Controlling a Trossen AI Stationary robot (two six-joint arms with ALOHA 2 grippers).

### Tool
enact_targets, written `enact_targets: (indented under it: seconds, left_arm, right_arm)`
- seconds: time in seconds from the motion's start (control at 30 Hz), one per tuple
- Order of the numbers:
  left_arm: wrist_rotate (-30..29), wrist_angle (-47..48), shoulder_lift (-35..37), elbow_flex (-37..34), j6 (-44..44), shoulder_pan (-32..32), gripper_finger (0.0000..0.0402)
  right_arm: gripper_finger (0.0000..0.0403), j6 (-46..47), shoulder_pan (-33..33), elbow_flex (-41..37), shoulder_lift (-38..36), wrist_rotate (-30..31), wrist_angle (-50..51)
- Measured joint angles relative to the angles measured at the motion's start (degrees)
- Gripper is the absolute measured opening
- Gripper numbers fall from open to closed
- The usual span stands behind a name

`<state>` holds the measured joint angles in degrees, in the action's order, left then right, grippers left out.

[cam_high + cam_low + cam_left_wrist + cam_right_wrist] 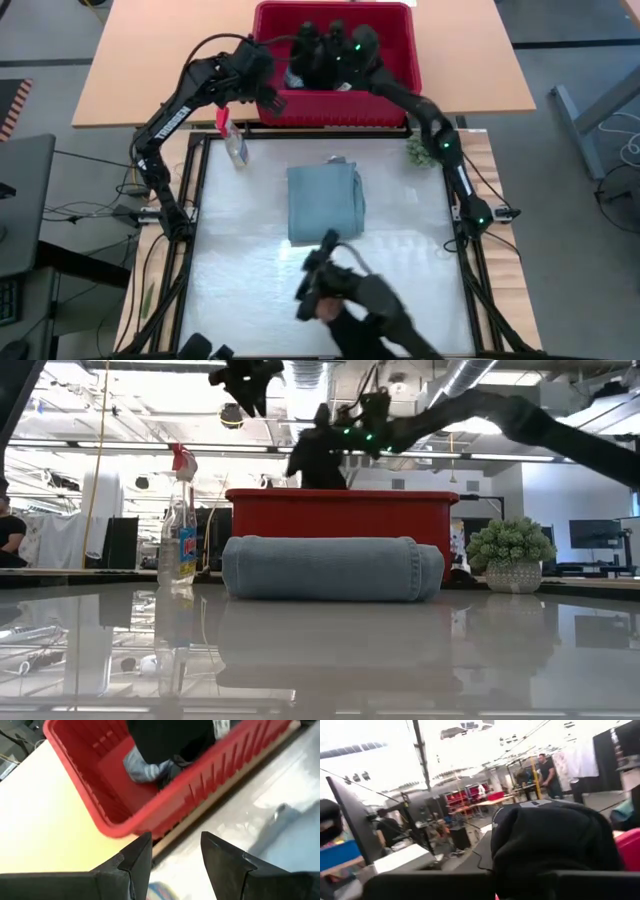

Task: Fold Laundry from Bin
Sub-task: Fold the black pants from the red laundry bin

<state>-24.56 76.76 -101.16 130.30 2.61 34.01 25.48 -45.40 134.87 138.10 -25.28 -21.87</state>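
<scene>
Laundry here is in two places: a folded grey-blue garment (325,203) lies flat on the table (420,270) in front of the bin (405,95), and a black garment (322,55) hangs bunched over the bin, with some grey cloth (145,767) left on the bin's floor. The right gripper (335,45) is above the bin, its fingers clamped together on the black garment, which drapes down in a lump in the low view. The left gripper (175,852) hovers just outside the bin's near-left corner, fingers apart and empty.

The step in hand looks like lifting the black garment out. To do it well, the right arm should rise until the hem clears the rim before it swings toward the table, so the cloth does not drag the bin along. It should set the cloth down beside the folded piece, not on it. The left gripper is well placed to catch a hanging edge and spread the cloth. The spray bottle (235,145) and the small plant (418,150) stand near the bin and could be swept over.
</scene>
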Motion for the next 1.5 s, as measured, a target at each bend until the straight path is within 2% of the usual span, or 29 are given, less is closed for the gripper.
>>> enact_targets:
  seconds: [0.13, 0.27, 0.37, 0.47, 0.53, 0.6, 0.63, 0.8, 0.93, 1.03, 1.17, 1.37, 1.5]
  left_arm:
    - [-2.46, 3.09, 0.71, 0.0, 1.67, -2.1, 0.0157]
    - [-4.99, 3.5, 0.82, 0.0, 2.39, -4.1, 0.0157]
    - [-5.84, 3.16, 0.82, 0.0, 2.32, -4.89, 0.0157]
    - [-6.15, 1.03, 0.91, -1.13, 2.21, -5.38, 0.0157]
    - [-6.14, 0.16, 0.86, -1.96, 2.19, -5.47, 0.0157]
    - [-5.94, -0.32, 0.83, -2.38, 2.34, -5.47, 0.0157]
    - [-5.9, -0.54, 0.84, -2.63, 2.58, -5.5, 0.0157]
    - [-5.71, -2.91, 0.79, -6.37, 4.42, -6.71, 0.0157]
    - [-3.93, -5.8, 0.89, -9.55, 5.21, -7.85, 0.0157]
    - [-1.74, -8.36, 0.68, -11.78, 5.61, -8.62, 0.0157]
    - [0.65, -13.32, 0.89, -13.9, 6.03, -9.52, 0.0157]
    - [3.29, -16.18, 0.81, -14.29, 7.16, -9.84, 0.0157]
    - [3.35, -16.18, 0.8, -14.29, 7.99, -9.87, 0.0157]
  right_arm:
    - [0.008, 3.61, 2.12, 0.02, 2.78, -0.12, -0.32]
    - [0.0151, 4.36, 2.12, 0.11, 2.75, -3.03, 9.75]
    - [0.0219, 4.59, 0.05, 0.11, 2.56, -8.71, 16.96]
    - [0.0282, 6.24, -2.53, 0.07, 2.38, -17.59, 17.47]
    - [0.0315, 8.48, -4.2, 0.07, 1.39, -21.01, 17.37]
    - [0.0338, 10.01, -6.08, 0.09, -0.09, -20.97, 19.0]
    - [0.0346, 11.15, -7.14, 0.14, -0.79, -18.91, 21.07]
    - [0.0354, 9.95, -12.81, 0.19, -2.07, -3.59, 33.67]
    - [0.0343, 1.47, -15.17, -1.64, -2.04, 10.29, 44.93]
    - [0.0337, -2.84, -15.92, -3.41, -1.88, 15.89, 47.94]
    - [0.0333, -1.63, -16.99, -5.36, -1.01, 15.27, 46.51]
    - [0.0333, 6.33, -18.62, -5.28, 7.71, 3.39, 47.26]
    - [0.0331, 7.83, -18.82, -2.67, 10.54, 0.69, 49.28]
